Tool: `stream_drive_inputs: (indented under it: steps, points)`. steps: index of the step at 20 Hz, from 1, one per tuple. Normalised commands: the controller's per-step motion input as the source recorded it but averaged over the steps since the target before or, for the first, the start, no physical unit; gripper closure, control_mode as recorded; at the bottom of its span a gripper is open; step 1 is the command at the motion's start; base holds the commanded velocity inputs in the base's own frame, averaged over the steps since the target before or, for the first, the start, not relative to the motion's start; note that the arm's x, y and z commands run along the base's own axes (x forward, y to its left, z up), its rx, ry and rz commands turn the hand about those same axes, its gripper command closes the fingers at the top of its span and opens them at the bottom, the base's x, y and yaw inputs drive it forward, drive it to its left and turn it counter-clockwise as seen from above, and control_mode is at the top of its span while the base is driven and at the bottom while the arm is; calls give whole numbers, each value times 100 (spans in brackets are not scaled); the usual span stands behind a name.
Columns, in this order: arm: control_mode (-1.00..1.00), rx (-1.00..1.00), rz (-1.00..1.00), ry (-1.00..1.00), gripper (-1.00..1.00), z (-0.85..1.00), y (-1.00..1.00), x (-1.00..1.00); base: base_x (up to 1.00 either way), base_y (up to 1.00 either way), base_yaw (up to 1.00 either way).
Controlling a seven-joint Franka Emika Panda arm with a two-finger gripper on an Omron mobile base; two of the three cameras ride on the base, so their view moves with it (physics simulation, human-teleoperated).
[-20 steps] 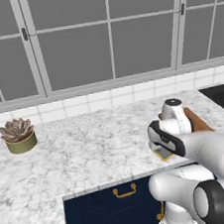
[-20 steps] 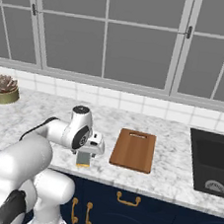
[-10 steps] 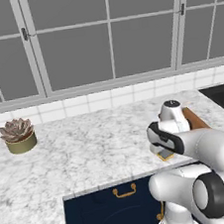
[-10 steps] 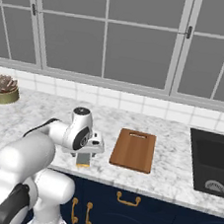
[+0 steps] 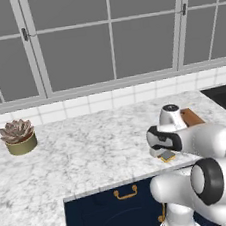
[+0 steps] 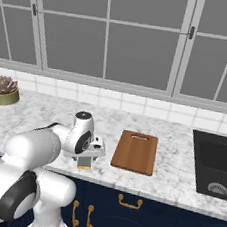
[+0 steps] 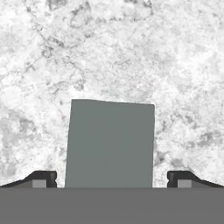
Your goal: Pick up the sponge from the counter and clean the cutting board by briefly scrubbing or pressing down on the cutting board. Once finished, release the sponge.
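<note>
Hand view has my fingers (image 7: 41, 178) spread wide, flanking the sponge (image 7: 110, 144), which lies flat on the tabletop (image 7: 131, 52) left of the board (image 6: 135, 151). I judge it light and squashy, so I'd pinch its long side edges gently.

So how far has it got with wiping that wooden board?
Nothing is finished yet. The gripper is poised right over the sponge, one fingertip on each side with gaps showing, so it looks open and not yet gripping. The sponge lies on the counter, left of the cutting board, which looks untouched. Still to come: grasping, carrying the sponge to the board, scrubbing, and letting go.
</note>
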Motion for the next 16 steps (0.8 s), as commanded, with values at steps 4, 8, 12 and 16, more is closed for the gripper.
stream_drive_inputs:
  steps: [4,8,12,16]
  points:
    - [-100,0,-6,0,-100,-33,0,13,0,0,0]
    - [-100,0,-5,0,-100,-40,0,6,0,0,0]
    - [-100,0,-5,0,100,-56,10,-1,0,0,0]
    - [-100,3,-1,0,100,-26,16,-25,0,0,0]
